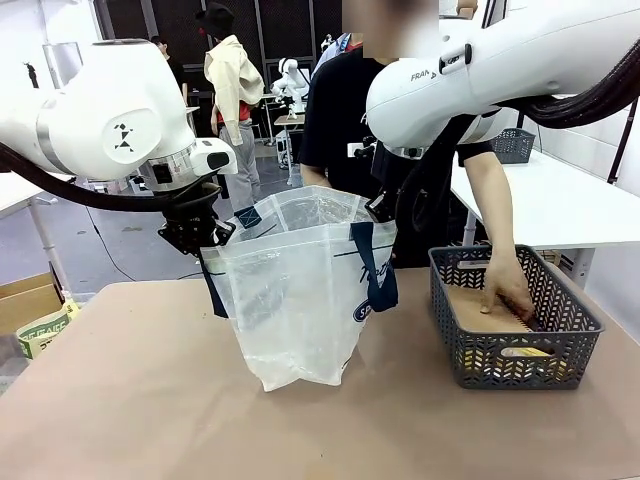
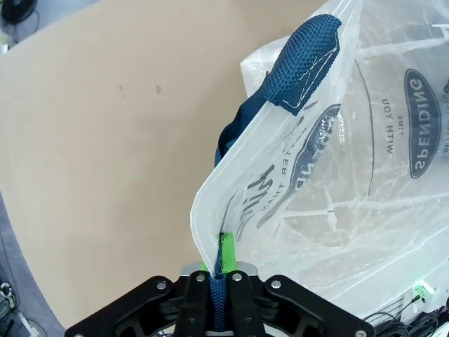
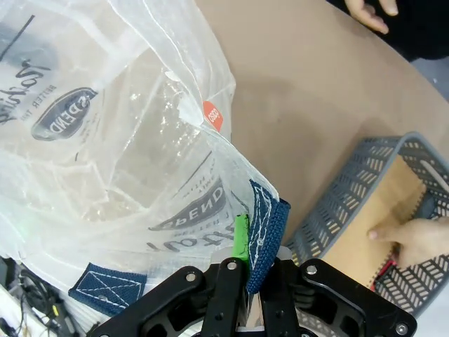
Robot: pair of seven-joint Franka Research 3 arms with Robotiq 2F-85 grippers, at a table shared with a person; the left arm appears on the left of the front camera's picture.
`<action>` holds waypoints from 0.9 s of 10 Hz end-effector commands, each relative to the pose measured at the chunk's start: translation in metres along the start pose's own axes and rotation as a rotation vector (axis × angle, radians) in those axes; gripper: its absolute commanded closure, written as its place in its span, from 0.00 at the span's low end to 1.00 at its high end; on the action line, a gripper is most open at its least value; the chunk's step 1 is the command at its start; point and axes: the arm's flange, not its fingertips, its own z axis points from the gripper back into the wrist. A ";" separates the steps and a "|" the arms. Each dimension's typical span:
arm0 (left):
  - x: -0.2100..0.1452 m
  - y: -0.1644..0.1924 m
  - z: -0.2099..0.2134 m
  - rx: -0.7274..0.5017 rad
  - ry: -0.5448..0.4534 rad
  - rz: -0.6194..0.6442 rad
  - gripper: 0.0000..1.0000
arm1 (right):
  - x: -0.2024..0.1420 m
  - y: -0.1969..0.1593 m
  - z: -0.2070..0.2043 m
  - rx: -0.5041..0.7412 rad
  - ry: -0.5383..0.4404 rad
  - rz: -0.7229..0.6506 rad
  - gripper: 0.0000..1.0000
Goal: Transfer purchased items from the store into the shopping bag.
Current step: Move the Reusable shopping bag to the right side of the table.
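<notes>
The left pincer is clamping its green pads on the rim of the bag where a navy strap is sewn on. The right pincer is pinching the opposite rim and strap in the same way. Between them they are holding the bag's mouth wide open. The bag is standing upright on the desk, about mid-way across, and is looking empty through its frosted walls.

To the robot's right, the basket is sitting on the desk just beside the bag. The person's hand is reaching down into it, with fingers resting on the brown spiral notebook lying flat inside.

By my reading, the step in hand is the first pick from the basket, with the transfer barely begun. The next move is calling for the person to lift a piece over the rim and drop it in. Both pincers should be gripping firmly and level so the mouth is not sagging or closing.
</notes>
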 end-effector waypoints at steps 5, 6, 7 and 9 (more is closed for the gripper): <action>-0.001 0.004 -0.001 0.005 0.002 0.007 1.00 | -0.001 -0.002 0.001 0.000 0.013 -0.016 1.00; -0.001 0.004 -0.001 0.005 0.002 0.007 1.00 | -0.001 -0.002 0.001 0.000 0.013 -0.016 1.00; -0.001 0.004 -0.001 0.005 0.002 0.007 1.00 | -0.001 -0.002 0.001 0.000 0.013 -0.016 1.00; -0.001 0.004 -0.001 0.005 0.002 0.007 1.00 | -0.001 -0.002 0.001 0.000 0.013 -0.016 1.00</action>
